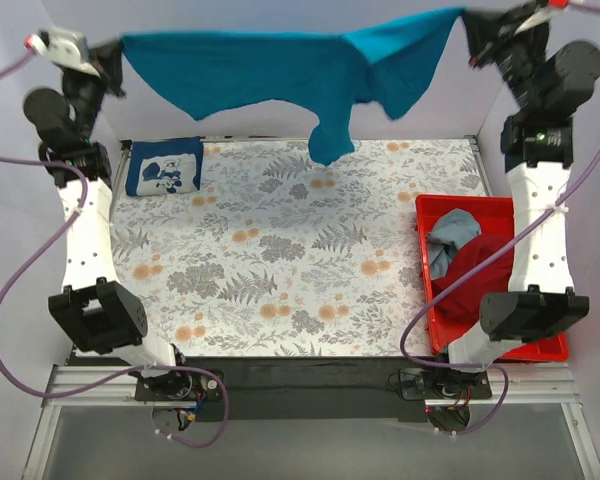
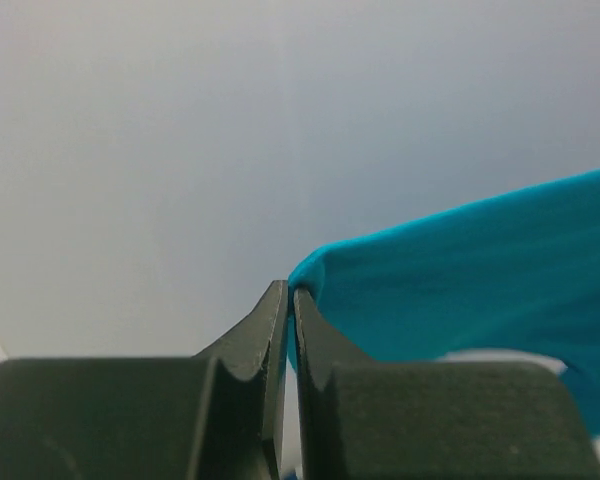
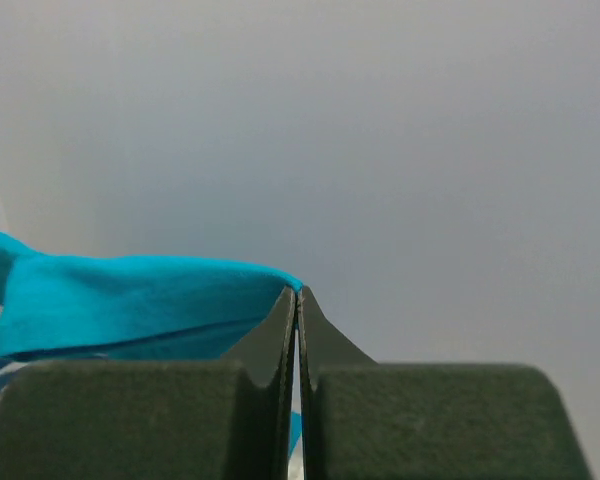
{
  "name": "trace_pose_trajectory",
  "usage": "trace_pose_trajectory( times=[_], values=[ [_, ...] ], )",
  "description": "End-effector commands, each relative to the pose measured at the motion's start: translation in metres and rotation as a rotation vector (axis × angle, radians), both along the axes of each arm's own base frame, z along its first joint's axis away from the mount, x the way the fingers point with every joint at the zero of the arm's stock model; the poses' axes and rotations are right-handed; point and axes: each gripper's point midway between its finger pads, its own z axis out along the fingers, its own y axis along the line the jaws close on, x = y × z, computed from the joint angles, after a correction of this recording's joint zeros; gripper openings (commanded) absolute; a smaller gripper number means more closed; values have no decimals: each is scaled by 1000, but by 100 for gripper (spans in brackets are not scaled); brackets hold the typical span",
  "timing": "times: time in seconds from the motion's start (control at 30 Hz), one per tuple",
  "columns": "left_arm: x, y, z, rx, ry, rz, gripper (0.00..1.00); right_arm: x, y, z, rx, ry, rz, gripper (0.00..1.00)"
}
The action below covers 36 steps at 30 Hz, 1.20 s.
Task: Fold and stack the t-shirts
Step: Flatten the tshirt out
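Teal t-shirt strung high over the table, left gripper and right gripper both clenched on its corners (pinched edges buried in the grip), middle drooping.

Teal t-shirt hangs stretched in the air along the far side — one part drooping. Navy t-shirt, white graphic up, lies folded far left. Dark red t-shirt and blue-grey t-shirt — crumpled together, right.
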Motion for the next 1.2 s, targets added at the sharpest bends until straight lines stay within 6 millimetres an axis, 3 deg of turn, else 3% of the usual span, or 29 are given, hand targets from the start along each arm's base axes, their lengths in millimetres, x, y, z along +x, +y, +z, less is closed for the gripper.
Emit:
trace_pose_trajectory(
  times=[0.0, 0.03, 0.07, 0.1, 0.13, 0.2, 0.23, 0.3, 0.33, 0.37, 0.43, 0.47, 0.53, 0.6, 0.7, 0.87, 0.93, 1.0, 1.07, 1.17],
  values=[
    [-5, -5, -79, 125, 102, -19, 0, 20, 10, -105, -59, 220, 65, 1],
    [-15, -4, -116, 147, 168, -29, 0, -1, 14, -111, -78, 226, 84, 1],
    [-18, -3, -145, 153, 235, -46, 0, -6, 14, -135, -107, 266, 81, 1],
    [-24, -4, -166, 161, 282, -64, 0, -19, 14, -172, -111, 349, 83, 1],
    [-33, -9, -210, 156, 371, -113, 0, -24, 13, -194, -118, 397, 79, 1],
    [-54, -10, -244, 207, 436, -124, 0, -38, 14, -226, -168, 443, 81, 1],
    [-65, -15, -281, 221, 505, -156, 0, -49, 13, -257, -171, 508, 80, 1],
    [-87, -28, -318, 307, 570, -226, 0, -63, 16, -295, -169, 620, 109, 1],
    [-95, -32, -335, 321, 605, -250, 0, -72, 19, -326, -210, 677, 121, 1],
    [-111, -39, -372, 300, 709, -298, 0, -77, 20, -345, -221, 719, 126, 1],
    [-123, -39, -402, 373, 749, -307, 0, -84, 24, -381, -272, 783, 150, 1],
    [-136, -39, -432, 389, 818, -315, 0, -92, 23, -411, -289, 864, 155, 1],
    [-147, -36, -457, 460, 856, -313, 0, -102, 30, -445, -327, 962, 188, 1],
    [-170, -38, -485, 488, 949, -344, 0, -124, 32, -481, -377, 1094, 233, 1],
    [-201, -36, -512, 600, 1008, -395, 0, -161, 35, -510, -473, 1236, 310, 1],
    [-224, -21, -529, 706, 1050, -407, 0, -197, 27, -534, -638, 1295, 303, 1],
    [-222, -11, -528, 730, 1050, -389, 0, -200, 34, -522, -671, 1254, 342, 1],
    [-204, 6, -511, 746, 1020, -338, 0, -199, 45, -508, -733, 1213, 377, 1],
    [-198, 10, -501, 755, 1019, -371, 0, -205, 55, -502, -829, 1164, 436, 1],
    [-186, 28, -502, 808, 1038, -365, 0, -240, 65, -516, -1015, 1177, 582, 1]
  ],
)
